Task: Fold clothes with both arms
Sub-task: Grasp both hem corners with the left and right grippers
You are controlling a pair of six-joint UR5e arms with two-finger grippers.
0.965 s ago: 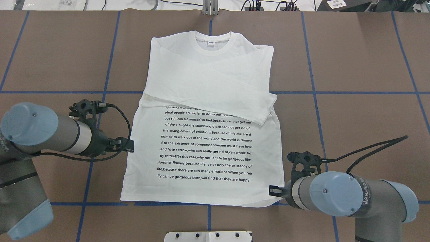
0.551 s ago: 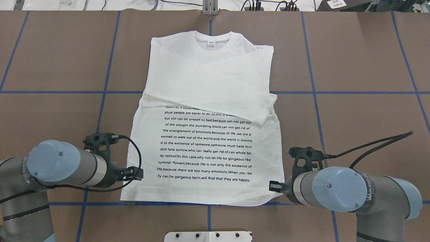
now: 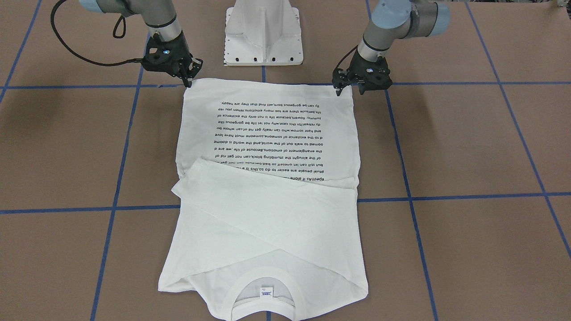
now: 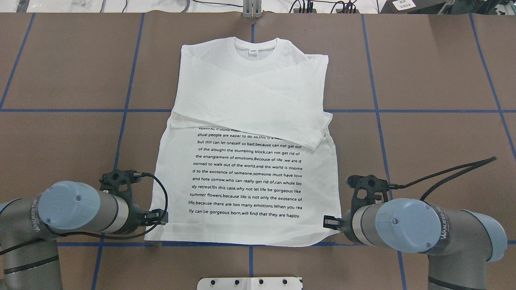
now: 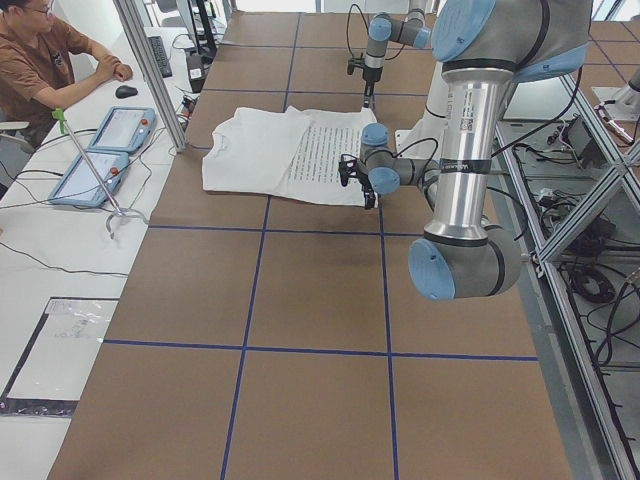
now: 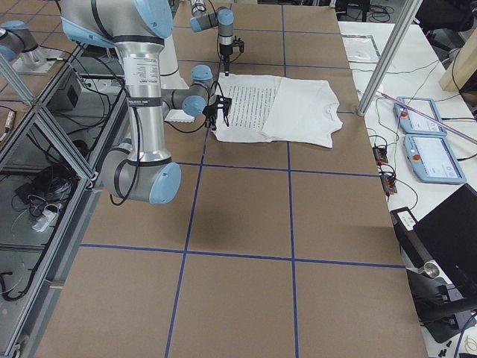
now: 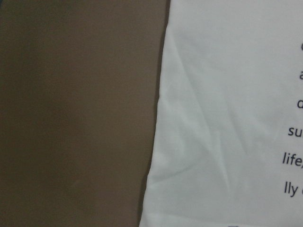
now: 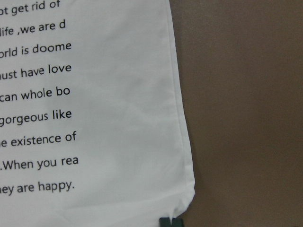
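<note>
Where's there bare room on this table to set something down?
Bare table spreads either side of the shirt, out to the edges. Crowded: the hem corners, where the left hand and right hand sit, by the pedestal.

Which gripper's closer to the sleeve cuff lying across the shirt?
Right. The cuff lies at the right edge of the shirt, and the right gripper sits at the hem corner on that side. The left gripper is at the opposite hem corner.
</note>
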